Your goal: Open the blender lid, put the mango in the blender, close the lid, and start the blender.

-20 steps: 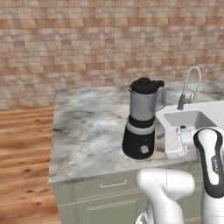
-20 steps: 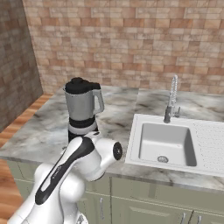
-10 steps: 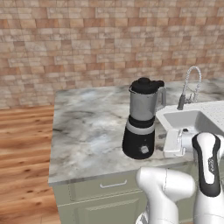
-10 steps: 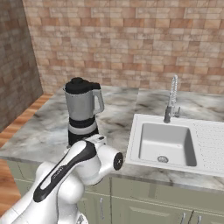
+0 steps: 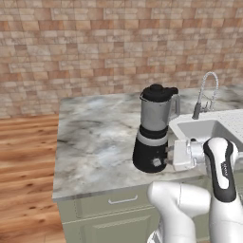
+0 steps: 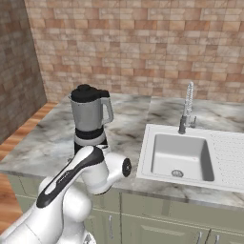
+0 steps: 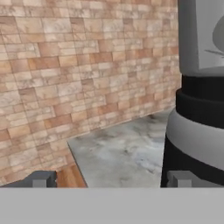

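Note:
The blender (image 5: 153,137) stands upright on the marble counter (image 5: 95,142), its black blender lid (image 5: 158,92) seated on the grey jar. In the right base view the blender (image 6: 89,116) rises behind my arm, with the blender lid (image 6: 86,93) on top. My gripper (image 5: 167,155) hovers low beside the glossy black base, just right of the silver knob (image 5: 155,162), open and holding nothing. In the hand view the gripper (image 7: 113,179) has its tips spread wide, and the blender (image 7: 199,109) looms close at the right. The mango is out of view.
A white sink (image 5: 204,128) with a spring faucet (image 5: 206,92) lies right of the blender, also seen as sink (image 6: 181,152) and faucet (image 6: 187,107). A brick wall backs the counter. Wood floor (image 5: 23,166) lies beyond the counter's left edge.
My hand has slid a little left toward the blender's base, and the elbow has swung forward. The blender and lid have not moved. The jaws stay open.

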Available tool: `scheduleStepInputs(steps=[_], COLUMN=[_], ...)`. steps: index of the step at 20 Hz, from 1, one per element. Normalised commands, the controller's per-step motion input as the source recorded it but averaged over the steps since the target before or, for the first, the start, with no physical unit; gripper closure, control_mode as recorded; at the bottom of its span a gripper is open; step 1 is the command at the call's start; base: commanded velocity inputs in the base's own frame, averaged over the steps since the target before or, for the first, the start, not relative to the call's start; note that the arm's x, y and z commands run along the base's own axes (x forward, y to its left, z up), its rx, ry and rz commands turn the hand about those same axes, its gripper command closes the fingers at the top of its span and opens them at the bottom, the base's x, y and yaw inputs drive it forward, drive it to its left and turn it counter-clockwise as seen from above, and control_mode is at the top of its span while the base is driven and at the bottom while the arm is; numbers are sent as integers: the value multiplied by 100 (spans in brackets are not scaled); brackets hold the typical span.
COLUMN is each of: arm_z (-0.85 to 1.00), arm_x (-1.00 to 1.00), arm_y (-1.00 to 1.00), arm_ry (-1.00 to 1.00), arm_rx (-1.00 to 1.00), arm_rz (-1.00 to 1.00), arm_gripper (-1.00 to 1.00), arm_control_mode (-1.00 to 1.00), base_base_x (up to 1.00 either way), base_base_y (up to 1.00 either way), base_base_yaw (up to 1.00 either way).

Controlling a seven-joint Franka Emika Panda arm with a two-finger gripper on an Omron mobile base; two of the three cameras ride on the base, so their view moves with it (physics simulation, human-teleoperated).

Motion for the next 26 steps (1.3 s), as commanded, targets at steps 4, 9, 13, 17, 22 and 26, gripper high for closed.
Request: scheduleStepInputs(steps=[4,9,13,17,22,26], arm_z=[-65,-74,-69,-63,-46,-50], arm_x=[0,0,0,0,-3,-16], arm_y=[64,60,53,50,51,56], arm_ry=[0,2,0,1,0,2], arm_rx=[0,0,3,4,7,6], arm_rz=[0,3,0,0,0,1], arm_gripper=[-100,-100,-100,-100,-100,-100], arm_control_mode=[-100,-100,-100,-100,-100,-100], base_base_x=[0,0,0,0,0,0], base_base_y=[0,0,0,0,0,0], base_base_yaw=[0,0,0,0,0,0])
